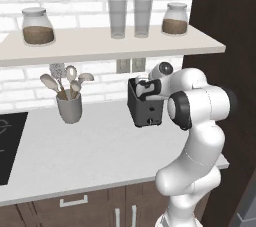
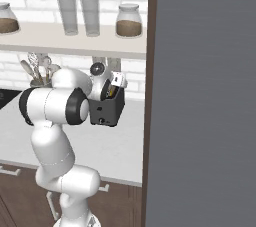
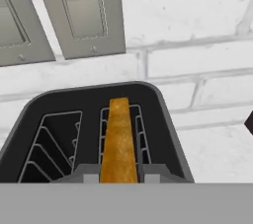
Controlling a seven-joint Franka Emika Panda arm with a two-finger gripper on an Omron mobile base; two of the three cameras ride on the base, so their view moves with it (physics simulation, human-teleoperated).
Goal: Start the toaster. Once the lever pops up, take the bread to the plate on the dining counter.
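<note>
End effector (image 3: 118, 176) fingers astride bread (image 3: 118, 139), in toaster (image 3: 163, 119) slot

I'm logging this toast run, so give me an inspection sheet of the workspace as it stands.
Surface: grey worktop, cooktop corner at its left.
Job's things: toaster by the brick wall; bread upright in one slot, other slot empty.
Clutter: utensil cup; two jars and two glasses on the shelf.
End effector: over the toaster, fingers on either side of the bread; grip unclear.
Cables: nothing seen.
Surroundings: wall outlets, dark tall panel on the right.
</note>
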